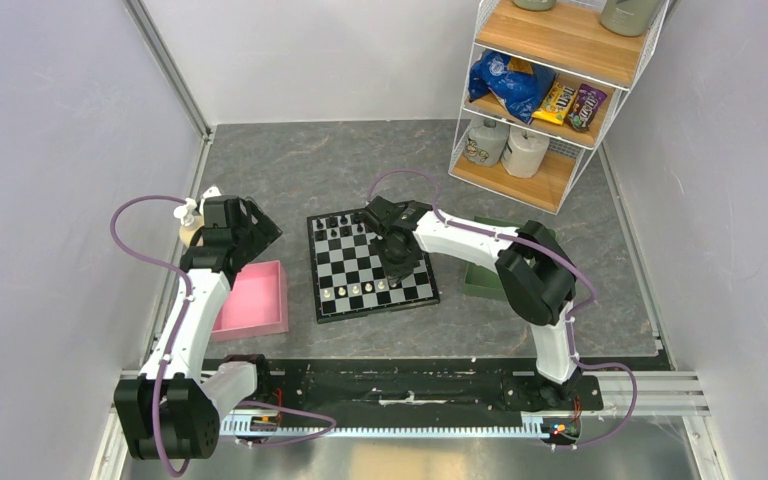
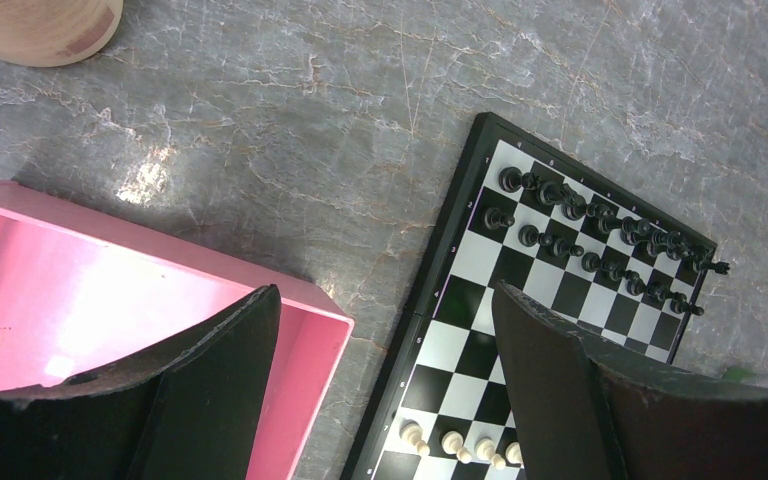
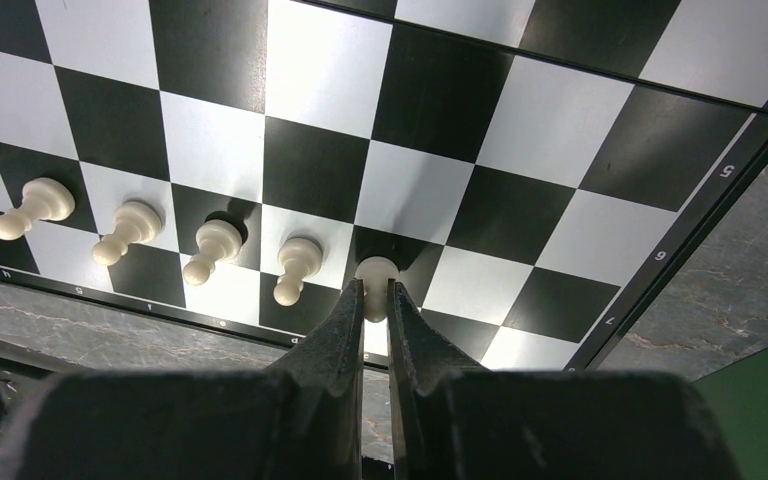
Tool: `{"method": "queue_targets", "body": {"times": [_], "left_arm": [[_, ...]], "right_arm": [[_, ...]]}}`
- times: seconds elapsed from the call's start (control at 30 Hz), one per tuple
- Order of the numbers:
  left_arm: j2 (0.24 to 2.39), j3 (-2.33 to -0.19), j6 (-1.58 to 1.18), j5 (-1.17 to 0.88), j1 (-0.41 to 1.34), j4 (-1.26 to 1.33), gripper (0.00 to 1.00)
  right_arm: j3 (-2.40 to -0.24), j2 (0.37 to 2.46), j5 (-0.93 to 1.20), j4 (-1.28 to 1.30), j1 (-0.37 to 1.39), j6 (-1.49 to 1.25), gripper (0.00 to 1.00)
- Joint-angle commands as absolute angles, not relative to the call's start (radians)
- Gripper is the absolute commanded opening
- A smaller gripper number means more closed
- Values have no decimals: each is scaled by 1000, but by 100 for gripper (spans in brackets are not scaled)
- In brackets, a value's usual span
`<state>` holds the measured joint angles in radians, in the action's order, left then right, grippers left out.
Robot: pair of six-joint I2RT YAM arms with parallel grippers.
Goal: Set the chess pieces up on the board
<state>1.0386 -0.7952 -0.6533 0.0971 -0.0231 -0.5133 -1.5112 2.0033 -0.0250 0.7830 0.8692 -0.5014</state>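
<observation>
The right gripper (image 3: 372, 296) is pinched shut on a cream-white pawn (image 3: 376, 270) by the near edge of the board (image 3: 520, 130) — if the jaws part unevenly or lift askew, the piece likely tips into the neighbouring pawn (image 3: 297, 262) just beside it — and topples that line.

pieces (image 1: 358, 290) on board (image 1: 345, 268), between left tray (image 1: 257, 298) and right tray (image 1: 479, 283)

Grey marbled surface (image 1: 340, 170), several things on it.
The board (image 1: 352, 262) lies under the right fingers (image 3: 335, 340), a green tray (image 1: 480, 285) to their right; a pink tray (image 1: 255, 295) beneath the left fingers (image 2: 220, 370).
</observation>
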Motion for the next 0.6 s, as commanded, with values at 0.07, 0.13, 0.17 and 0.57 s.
{"method": "queue_targets", "body": {"times": [0.07,0.13,0.17,0.57], "left_arm": [[1035,-793,-654,83,-28,-472,84],[1035,-794,-654,84,-27,-471,84],[1034,-793,-653,84,-28,-472,84],[1039,-795,-657,77,-27,-466,84]], "right_arm": [[-1494,1974,-66,790,878,-509,14],[-1494,1977,-79,785,877,-510,17],[-1498,1981,-81,785,878,-509,18],[-1516,1970,-70,776,878,-499,28]]}}
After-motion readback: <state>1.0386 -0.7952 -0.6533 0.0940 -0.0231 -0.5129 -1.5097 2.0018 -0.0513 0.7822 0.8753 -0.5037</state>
